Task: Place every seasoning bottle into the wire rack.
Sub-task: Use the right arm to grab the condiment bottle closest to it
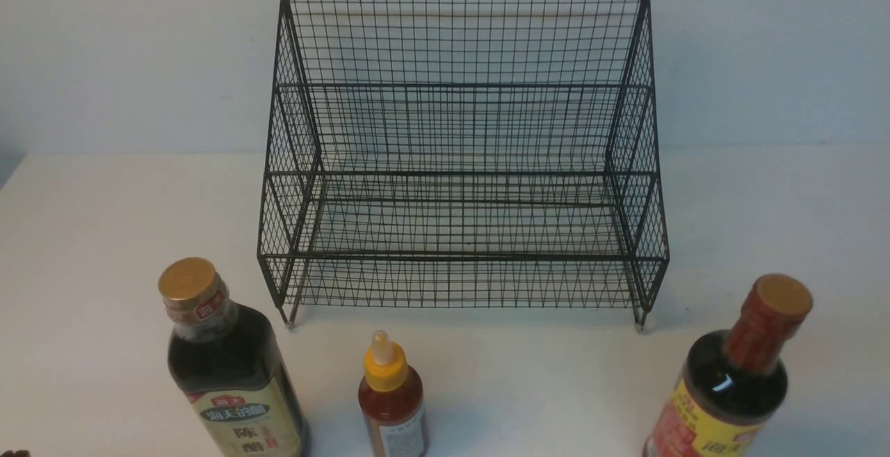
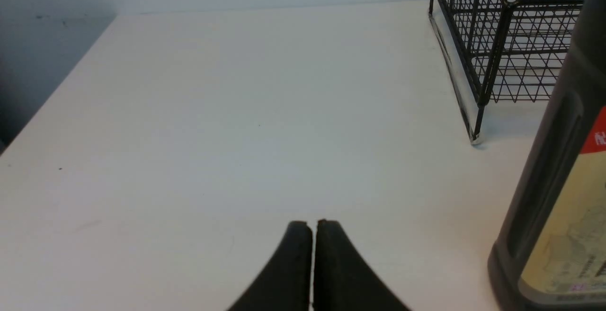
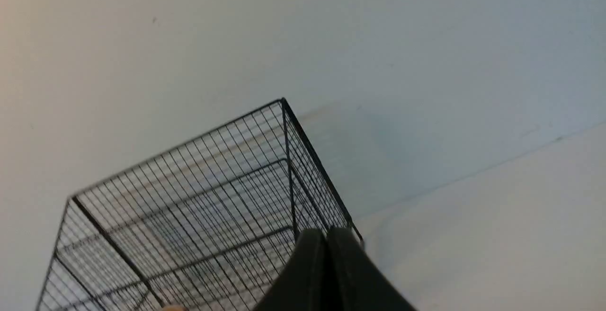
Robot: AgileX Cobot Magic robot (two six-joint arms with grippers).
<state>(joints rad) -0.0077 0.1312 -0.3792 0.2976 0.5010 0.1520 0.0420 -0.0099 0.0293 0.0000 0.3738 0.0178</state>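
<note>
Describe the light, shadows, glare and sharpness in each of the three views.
Front view: soft even light, a faint shadow beneath the wire rack, one small glare spot on the red-neck bottle. Left wrist view: the cream-label bottle is close, cropped and slightly soft; the left gripper is a dark shape. Right wrist view: tilted frame, a warm cast at one edge, the right gripper underexposed.

The front view's bottom edge cuts off the bases of the tall dark gold-capped bottle [image 1: 231, 366], the small red yellow-nozzled sauce bottle [image 1: 393, 396] and the tall dark red-necked bottle [image 1: 735, 382]. Both wrist views crop the black wire-mesh rack [image 2: 492, 65].
</note>
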